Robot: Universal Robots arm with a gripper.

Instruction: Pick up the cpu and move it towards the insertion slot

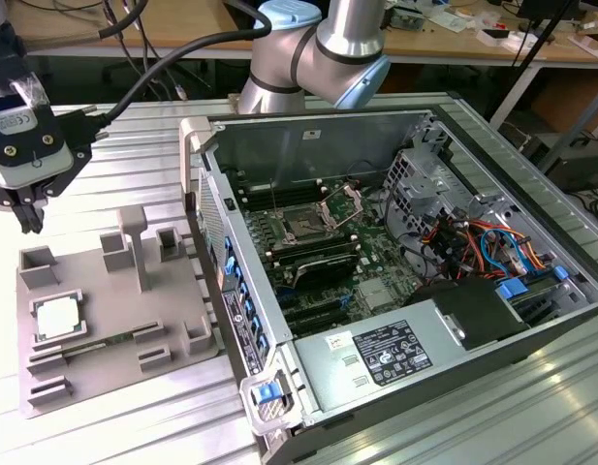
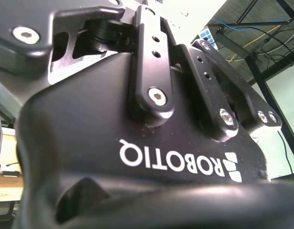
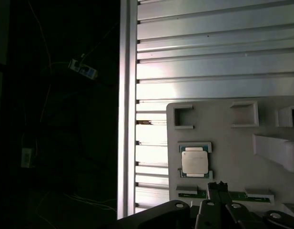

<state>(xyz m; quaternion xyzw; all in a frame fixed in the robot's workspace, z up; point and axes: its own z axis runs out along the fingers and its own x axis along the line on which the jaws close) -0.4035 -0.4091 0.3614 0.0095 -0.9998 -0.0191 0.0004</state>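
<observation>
I am hovering the gripper (image 1: 19,208) near the grey tray's (image 1: 114,310) far corner, with its fingers closed, while the cpu (image 1: 58,317) is lying by the tray's edge on the exterior view's left, well apart from the insertion slot (image 1: 303,229), probably light, stiff, slick and fragile, so best taken by opposite side edges.
</observation>
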